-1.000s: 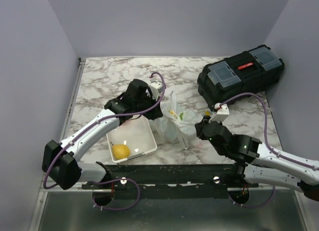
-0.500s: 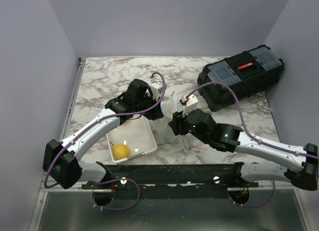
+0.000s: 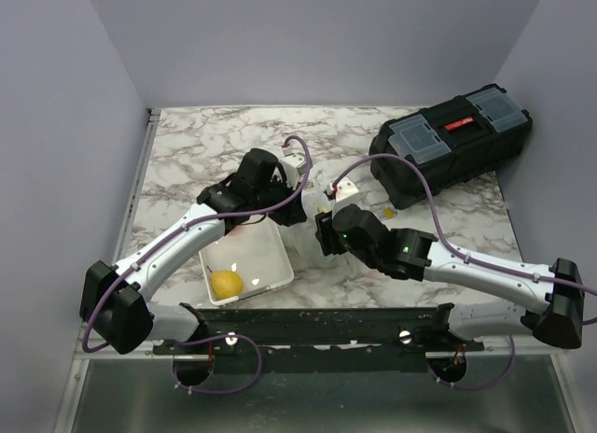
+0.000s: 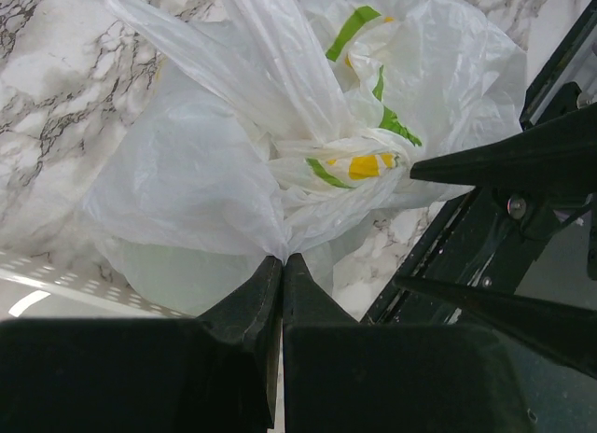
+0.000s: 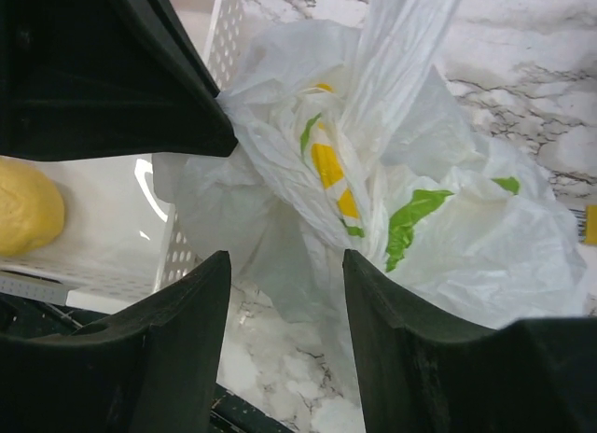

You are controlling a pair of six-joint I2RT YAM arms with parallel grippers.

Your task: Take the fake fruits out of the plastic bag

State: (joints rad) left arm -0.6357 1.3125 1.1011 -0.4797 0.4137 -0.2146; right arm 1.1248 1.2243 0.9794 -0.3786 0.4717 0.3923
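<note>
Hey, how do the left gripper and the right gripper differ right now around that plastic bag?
The left gripper is shut, pinching a fold of the plastic bag; the right gripper is open and holds nothing. The left gripper is on the bag's side nearer the white tray; the right gripper faces it from the opposite side. Both are black, two-fingered and aimed at the bag.

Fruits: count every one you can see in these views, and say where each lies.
1: a yellow fruit lying in the white tray, at its near end. More may be hidden inside the plastic bag.
</note>
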